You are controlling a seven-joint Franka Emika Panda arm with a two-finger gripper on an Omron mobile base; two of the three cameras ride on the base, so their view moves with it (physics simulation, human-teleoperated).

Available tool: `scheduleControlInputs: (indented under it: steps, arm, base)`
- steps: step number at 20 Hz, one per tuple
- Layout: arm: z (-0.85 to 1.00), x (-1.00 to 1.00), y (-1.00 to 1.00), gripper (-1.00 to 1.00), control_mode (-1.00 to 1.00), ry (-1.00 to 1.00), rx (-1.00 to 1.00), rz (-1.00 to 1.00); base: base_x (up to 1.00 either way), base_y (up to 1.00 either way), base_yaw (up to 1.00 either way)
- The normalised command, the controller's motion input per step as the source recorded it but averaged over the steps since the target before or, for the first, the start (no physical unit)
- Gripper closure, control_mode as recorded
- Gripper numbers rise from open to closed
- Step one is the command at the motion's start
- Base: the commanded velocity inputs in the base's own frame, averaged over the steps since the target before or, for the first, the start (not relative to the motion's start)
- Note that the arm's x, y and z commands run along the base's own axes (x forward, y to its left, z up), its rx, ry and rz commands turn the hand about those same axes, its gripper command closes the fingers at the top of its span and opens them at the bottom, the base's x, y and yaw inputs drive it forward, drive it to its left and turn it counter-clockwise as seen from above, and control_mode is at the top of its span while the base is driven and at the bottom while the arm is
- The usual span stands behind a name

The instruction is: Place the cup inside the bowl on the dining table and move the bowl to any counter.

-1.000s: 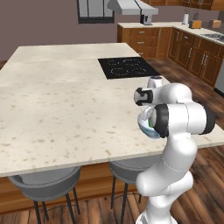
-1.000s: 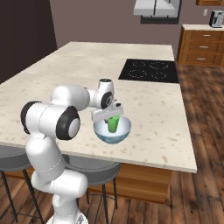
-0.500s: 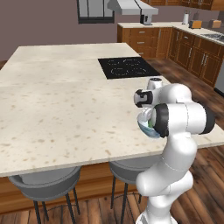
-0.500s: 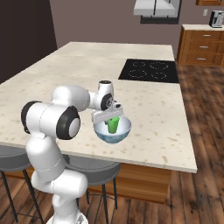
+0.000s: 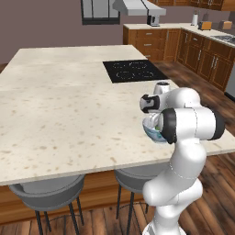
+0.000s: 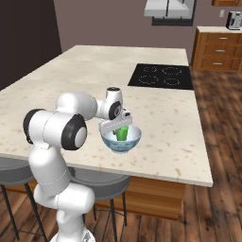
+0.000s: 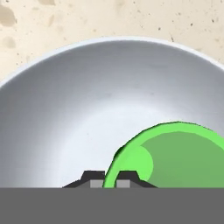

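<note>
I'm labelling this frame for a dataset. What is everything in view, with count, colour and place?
Bowl: one, white inside, pale blue outside, at the near edge of the table.
Cup: one, bright green, upright inside the bowl.
Table: one, beige speckled stone.
Cooktop: one, black, set into the table's far side.
Stools: two, grey, under the table's near edge.
Cabinets: brown wood, along the far wall.
Gripper: one, jaws shut on the bowl's rim.
</note>
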Motion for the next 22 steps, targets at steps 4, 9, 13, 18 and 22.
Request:
scheduleControlInputs:
  steps: [4, 9, 13, 18, 22]
  arm:
    - [0.0, -0.1, 0.0, 1.0, -1.0, 0.0, 0.01, 0.03]
    - [0.0, -0.05, 0.0, 1.0, -1.0, 0.0, 0.0, 0.0]
    - [0.0, -0.05, 0.0, -1.0, -1.0, 0.0, 0.0, 0.0]
    - [0.0, -0.07, 0.0, -1.0, -1.0, 0.0, 0.0, 0.0]
    - [0.0, -0.13, 0.0, -1.0, -1.0, 0.0, 0.0, 0.0]
  base:
    - [0.0, 0.0, 0.0]
    - [0.0, 0.0, 0.0]
    - [0.0, 0.0, 0.0]
    - [0.0, 0.0, 0.0]
    - [0.0, 0.0, 0.0]
